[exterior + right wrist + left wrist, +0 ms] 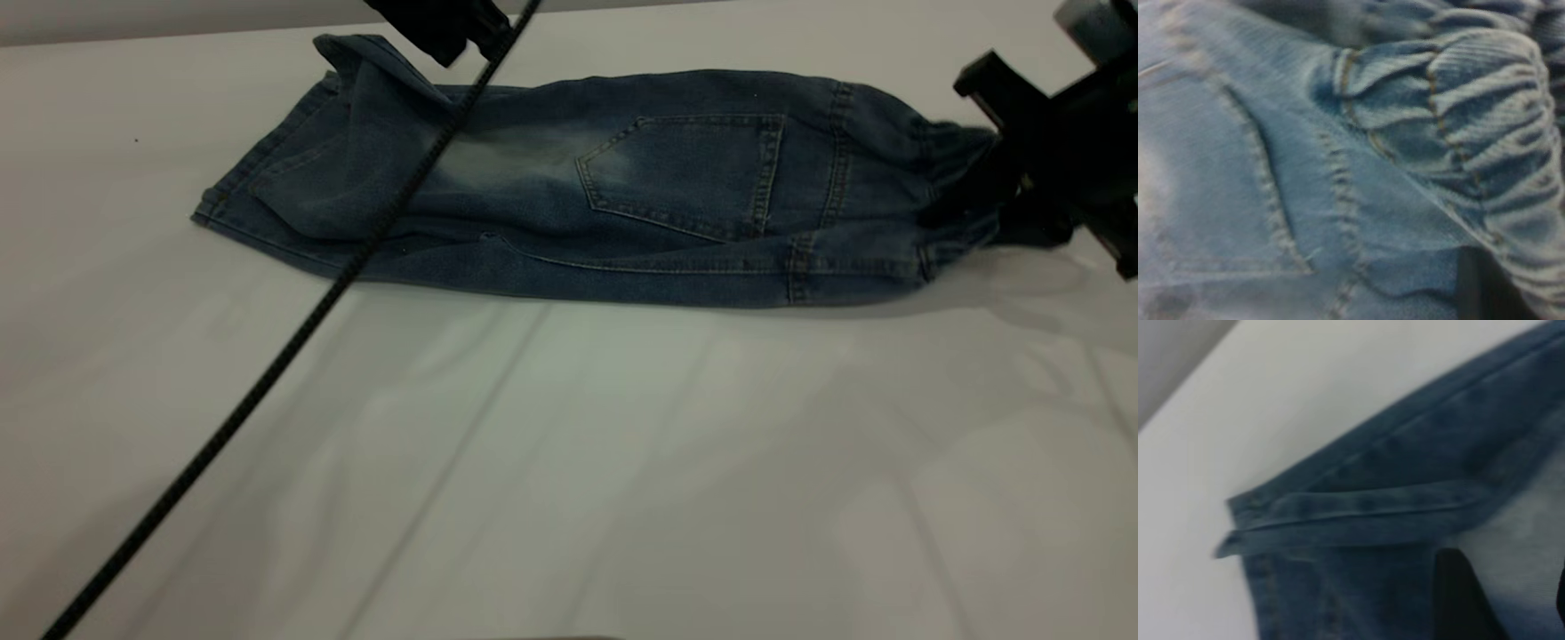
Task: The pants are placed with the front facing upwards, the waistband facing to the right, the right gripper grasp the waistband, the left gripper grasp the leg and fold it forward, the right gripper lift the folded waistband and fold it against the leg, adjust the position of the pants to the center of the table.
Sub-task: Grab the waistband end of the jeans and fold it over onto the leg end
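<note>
At upper left, left gripper (444,31) above the raised leg hem of the pants (569,187); grip not discernible. Across the far half of the table (569,462), pants folded lengthwise, back pocket (685,173) up. At right, waistband (956,178) against the right gripper (1022,191), apparently pinched; closure not certain.

A: Exterior view sits high above the table (569,462), on the arms' own side, tilted steeply down. Pants (569,187) lie across the far half.

B: Left wrist view?

A: Very close over the leg hem (1358,513), table edge behind; one dark finger (1458,600) pokes in.

B: Right wrist?

A: Nearly on the cloth at the waistband (1485,133).

B: Overlap?

A: Each wrist view shares its end of the pants with the exterior view.
</note>
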Robot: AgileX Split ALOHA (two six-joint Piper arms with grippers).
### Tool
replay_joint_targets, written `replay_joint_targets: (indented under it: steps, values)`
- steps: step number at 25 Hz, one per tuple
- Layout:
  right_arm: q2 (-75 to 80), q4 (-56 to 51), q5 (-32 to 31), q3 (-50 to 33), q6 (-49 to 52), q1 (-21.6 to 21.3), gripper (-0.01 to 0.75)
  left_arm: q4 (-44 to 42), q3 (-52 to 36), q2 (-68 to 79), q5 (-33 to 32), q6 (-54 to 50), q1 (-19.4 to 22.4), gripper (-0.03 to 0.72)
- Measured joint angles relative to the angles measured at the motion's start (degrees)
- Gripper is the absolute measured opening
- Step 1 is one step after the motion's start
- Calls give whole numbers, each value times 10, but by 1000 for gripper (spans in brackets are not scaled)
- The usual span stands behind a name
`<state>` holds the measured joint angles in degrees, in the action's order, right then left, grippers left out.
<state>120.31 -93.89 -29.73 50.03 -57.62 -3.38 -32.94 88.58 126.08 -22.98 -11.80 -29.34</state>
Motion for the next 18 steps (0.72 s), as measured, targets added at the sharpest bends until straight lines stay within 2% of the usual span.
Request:
replay_joint_targets:
  steps: [8, 18]
  values:
    - [-123, -29, -6, -4, -104, 1, 57, 96, -1, 48, 5, 70, -50, 325]
    - [-233, -22, -87, -5, -124, 1, 57, 127, -1, 89, 44, 85, -136, 325]
